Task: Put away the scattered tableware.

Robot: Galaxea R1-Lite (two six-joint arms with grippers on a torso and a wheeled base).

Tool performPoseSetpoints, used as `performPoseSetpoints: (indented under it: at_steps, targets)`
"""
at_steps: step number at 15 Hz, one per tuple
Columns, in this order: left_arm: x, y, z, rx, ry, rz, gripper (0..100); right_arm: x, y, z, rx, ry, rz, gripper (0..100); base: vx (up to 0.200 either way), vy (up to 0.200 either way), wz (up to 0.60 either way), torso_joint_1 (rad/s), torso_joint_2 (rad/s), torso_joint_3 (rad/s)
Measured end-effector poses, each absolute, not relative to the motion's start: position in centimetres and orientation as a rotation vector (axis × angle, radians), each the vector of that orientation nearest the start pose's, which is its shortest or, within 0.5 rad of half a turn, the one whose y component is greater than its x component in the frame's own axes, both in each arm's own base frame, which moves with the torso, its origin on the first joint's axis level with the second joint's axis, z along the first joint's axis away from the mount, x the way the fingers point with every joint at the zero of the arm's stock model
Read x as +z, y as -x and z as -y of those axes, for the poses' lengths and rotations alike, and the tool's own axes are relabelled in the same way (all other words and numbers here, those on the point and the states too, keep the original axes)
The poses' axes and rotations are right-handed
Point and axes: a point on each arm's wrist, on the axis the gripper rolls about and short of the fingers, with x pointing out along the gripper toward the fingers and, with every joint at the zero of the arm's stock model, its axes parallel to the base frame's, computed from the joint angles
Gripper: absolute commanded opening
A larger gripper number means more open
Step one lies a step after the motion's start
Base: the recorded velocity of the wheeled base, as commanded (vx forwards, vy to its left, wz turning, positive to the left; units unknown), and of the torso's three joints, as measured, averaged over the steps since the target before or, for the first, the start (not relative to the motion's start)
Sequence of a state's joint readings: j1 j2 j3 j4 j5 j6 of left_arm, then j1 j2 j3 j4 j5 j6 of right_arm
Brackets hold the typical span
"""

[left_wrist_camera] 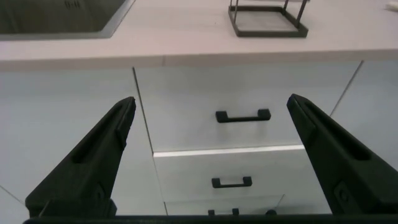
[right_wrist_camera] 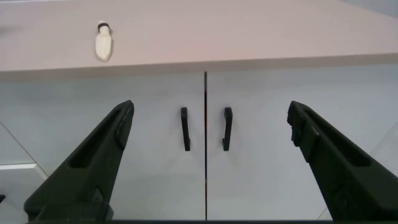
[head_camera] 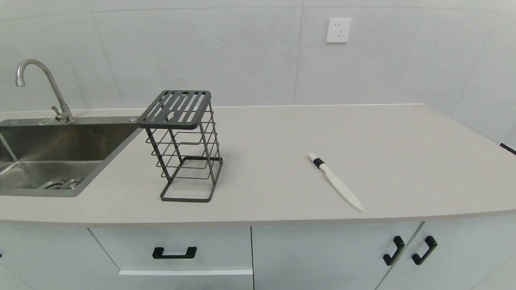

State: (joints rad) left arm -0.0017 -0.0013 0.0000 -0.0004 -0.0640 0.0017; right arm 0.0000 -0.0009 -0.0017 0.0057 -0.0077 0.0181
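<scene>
White knife (head_camera: 335, 182) looked light, stiff, slick; I'd grab its black-banded handle. It lay well ahead of the right gripper (right_wrist_camera: 209, 109), which was spread wide, empty.

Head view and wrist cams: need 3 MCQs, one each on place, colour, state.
1. Where is the knife?
A. in the sink
B. on the countertop, to the right of the rack
C. in the rack's slots

2. What colour is the rack?
A. white
B. black
C. red

3. How are the left gripper and the right gripper?
A. both open, empty
B. left shut on the knife
C. both shut

Answers:
1 B: it lies flat on the top, apart from the rack.
2 B: its wires and slotted top are black.
3 A: each wrist view shows the jaws wide apart with nothing between them.
</scene>
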Motion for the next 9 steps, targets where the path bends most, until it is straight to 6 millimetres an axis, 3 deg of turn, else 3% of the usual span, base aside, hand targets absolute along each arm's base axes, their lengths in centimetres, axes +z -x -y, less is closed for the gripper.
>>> performPoseSetpoints:
  at_steps: [9]
  targets:
    - [7.55, 2.29, 0.14, -0.066, -0.002, 0.002, 100, 7.53, 2.30, 0.02, -0.008, -0.018, -0.004, 100, 0.000, 0.000, 0.00, 0.285, -0.55, -0.269]
